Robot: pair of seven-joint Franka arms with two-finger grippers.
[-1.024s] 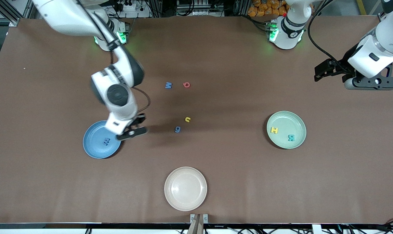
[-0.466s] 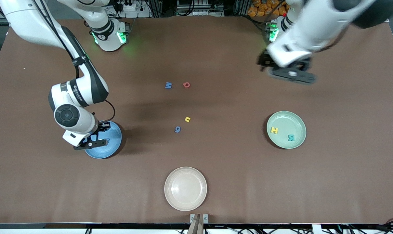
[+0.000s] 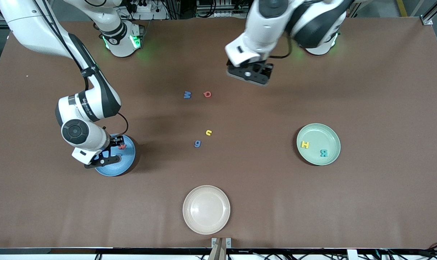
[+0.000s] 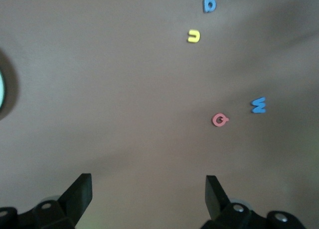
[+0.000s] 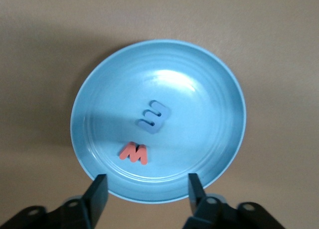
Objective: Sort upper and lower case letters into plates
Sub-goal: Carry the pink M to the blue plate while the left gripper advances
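Left tool [image 3: 249, 75] swung over table centre, spread, empty; right tool [image 3: 103, 157] spread, red letter [image 5: 134, 153] dropped in blue plate [image 5: 219, 139].

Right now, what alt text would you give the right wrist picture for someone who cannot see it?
A round blue plate on a brown table holds two small foam letters, a blue one and a red one lying apart. The right gripper is over the plate's rim, fingers open and empty.
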